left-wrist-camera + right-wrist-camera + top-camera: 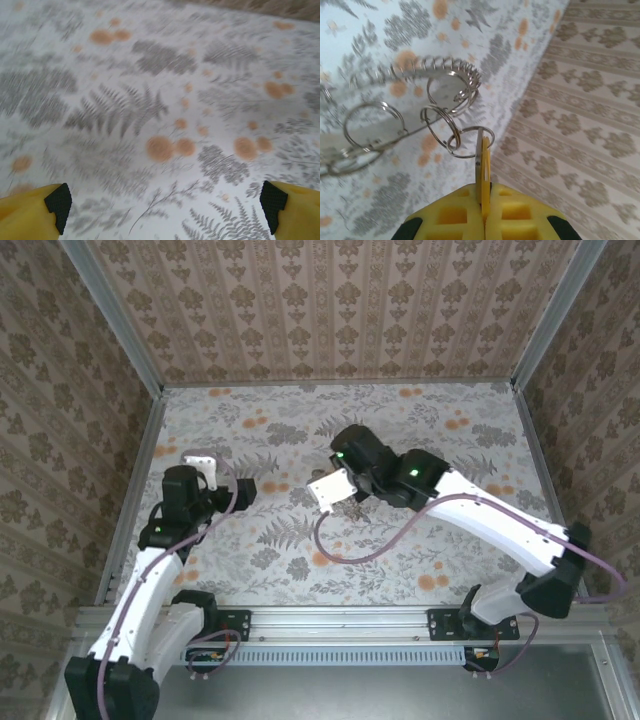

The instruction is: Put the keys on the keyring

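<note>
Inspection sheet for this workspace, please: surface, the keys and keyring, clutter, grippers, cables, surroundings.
Surface: floral-print table cover, lying flat.
Job's things: keyring, a coiled wire loop carrying several split rings, apparently lifted off the cover; brass key, seen edge-on, hooked on a small split ring.
Clutter: nothing seen.
Grippers: right gripper shut on the brass key; left gripper open, holding nothing, over bare cover.
Cables: purple cable loops from the right arm through the air above the cover.
Surroundings: patterned wallpaper walls; aluminium frame rail at the near edge.
</note>
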